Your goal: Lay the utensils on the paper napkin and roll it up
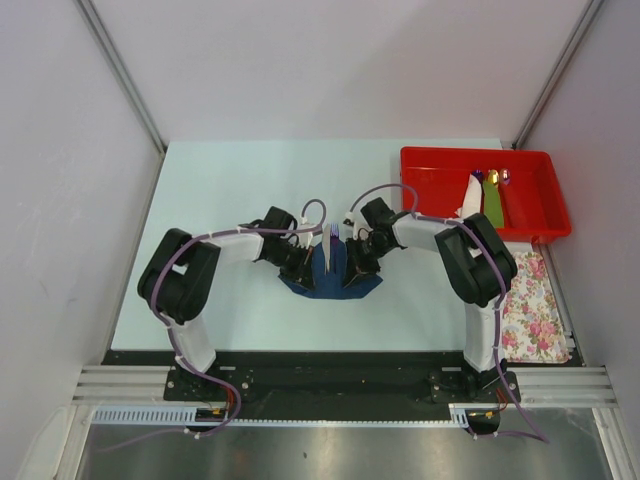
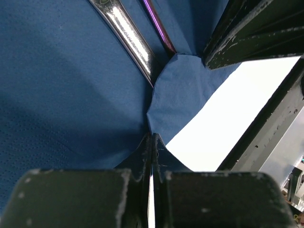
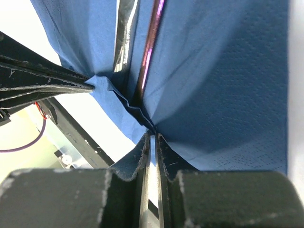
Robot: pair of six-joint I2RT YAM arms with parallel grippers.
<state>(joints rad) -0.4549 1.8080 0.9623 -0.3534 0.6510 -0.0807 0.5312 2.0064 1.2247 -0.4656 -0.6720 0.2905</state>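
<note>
Where napkin (image 1: 330,287) folds upward, utensils (image 1: 333,238) lie inside, long axis near-to-far.

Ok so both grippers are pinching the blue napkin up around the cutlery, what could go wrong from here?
The left gripper and right gripper each pinch only a thin fold of the paper napkin; pulling against each other could tear it. The silver utensil and purple utensil have their near ends tucked under the napkin's folded-over near edge, and might slide out an open end if it tilts.
</note>
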